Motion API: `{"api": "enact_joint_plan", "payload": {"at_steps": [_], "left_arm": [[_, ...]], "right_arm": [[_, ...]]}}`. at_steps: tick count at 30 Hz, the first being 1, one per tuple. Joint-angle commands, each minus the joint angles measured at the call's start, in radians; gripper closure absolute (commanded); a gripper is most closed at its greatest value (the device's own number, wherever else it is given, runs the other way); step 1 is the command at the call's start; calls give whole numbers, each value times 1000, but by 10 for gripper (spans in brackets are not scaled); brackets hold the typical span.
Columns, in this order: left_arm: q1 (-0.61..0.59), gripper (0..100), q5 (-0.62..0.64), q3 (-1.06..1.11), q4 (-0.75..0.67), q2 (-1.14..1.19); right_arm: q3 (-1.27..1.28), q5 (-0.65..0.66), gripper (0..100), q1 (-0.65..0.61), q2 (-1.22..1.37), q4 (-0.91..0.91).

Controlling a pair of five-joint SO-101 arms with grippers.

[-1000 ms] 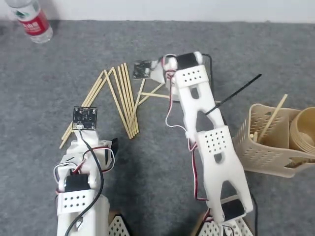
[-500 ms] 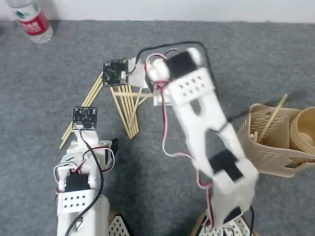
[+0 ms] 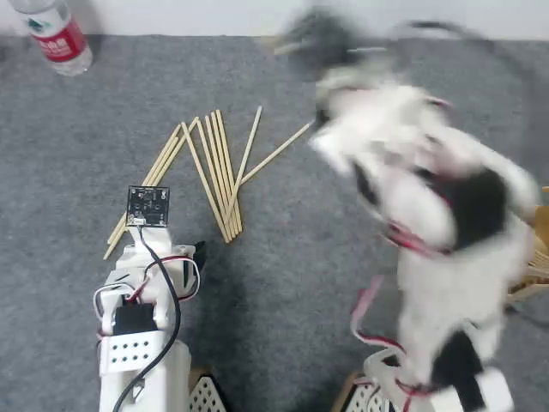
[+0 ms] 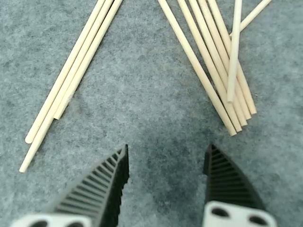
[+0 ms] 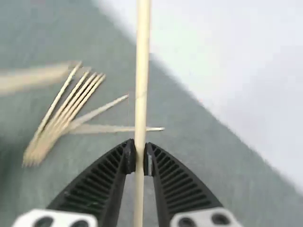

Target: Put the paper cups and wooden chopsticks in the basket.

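Grey, felt-like cloth covers the bench (image 3: 283, 283). Loose wooden chopsticks (image 3: 214, 172) lie on it left of centre, spread in a fan. One cluster slants from the near left toward the far middle. A second cluster lies to its right and nearly meets it at the far end. Two more sticks angle off toward the far right.

The left arm (image 3: 141, 335) sits at the near left, just on the near side of the chopsticks. Its end effector (image 4: 168, 149) is released: two dark ridged jaws stand wide apart above bare cloth, touching nothing. The near ends of the chopsticks lie just beyond the jaw tips.

The right arm (image 3: 429, 223), white with red wires, stands over the right side of the bench. Its end effector (image 5: 138, 144) is clenched on a single chopstick (image 5: 142, 66), pinched between the jaw tips and reaching well past them. Beyond it, the loose chopsticks rest on the cloth, and a white surface borders the bench's far edge.

A plastic bottle (image 3: 53, 34) with a red label is at the far left corner.
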Motion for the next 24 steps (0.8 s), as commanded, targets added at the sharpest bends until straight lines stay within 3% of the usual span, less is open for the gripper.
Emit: {"api": "enact_joint_plan", "payload": {"at_steps": [1, 12, 19, 24], "left_arm": [[8, 757, 3, -4, -25, -11], [8, 757, 3, -4, -21, -11], [8, 757, 3, -4, -21, -11], [8, 757, 3, -4, -21, -11]], "right_arm": [[-44, -169, 990, 110, -127, 44], [256, -272, 990, 239, -410, 21], [684, -261, 990, 407, -647, -343], [1109, -172, 990, 449, -840, -680]]}}
